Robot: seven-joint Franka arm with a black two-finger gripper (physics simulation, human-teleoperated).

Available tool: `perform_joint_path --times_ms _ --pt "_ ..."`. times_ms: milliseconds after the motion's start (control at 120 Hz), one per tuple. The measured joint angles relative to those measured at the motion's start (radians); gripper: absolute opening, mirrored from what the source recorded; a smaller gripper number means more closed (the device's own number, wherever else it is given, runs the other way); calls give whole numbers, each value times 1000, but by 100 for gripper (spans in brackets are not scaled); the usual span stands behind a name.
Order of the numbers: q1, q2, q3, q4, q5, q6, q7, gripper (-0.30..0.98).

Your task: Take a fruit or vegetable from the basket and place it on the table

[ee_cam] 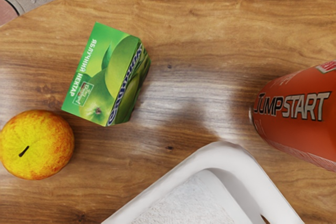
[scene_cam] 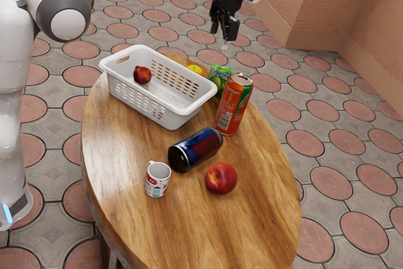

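In the exterior view, the black gripper [scene_cam: 224, 34] hangs at upper centre right, released, its fingers apart. The red fruit [scene_cam: 142, 75] lies inside the white basket [scene_cam: 182, 113], upper left of the frame. Beyond the basket, a yellow apple [scene_cam: 194, 68] rests on the table [scene_cam: 126, 155] near the green juice carton [scene_cam: 220, 75].
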Motion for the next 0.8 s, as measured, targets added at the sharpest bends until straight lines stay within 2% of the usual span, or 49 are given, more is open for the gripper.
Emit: perform_joint_path --times_ms 283,800 --pt "-2 -5 7 -1 0 3 -4 69" --pt "-1 -45 17 -16 -27 -90 -380 69"
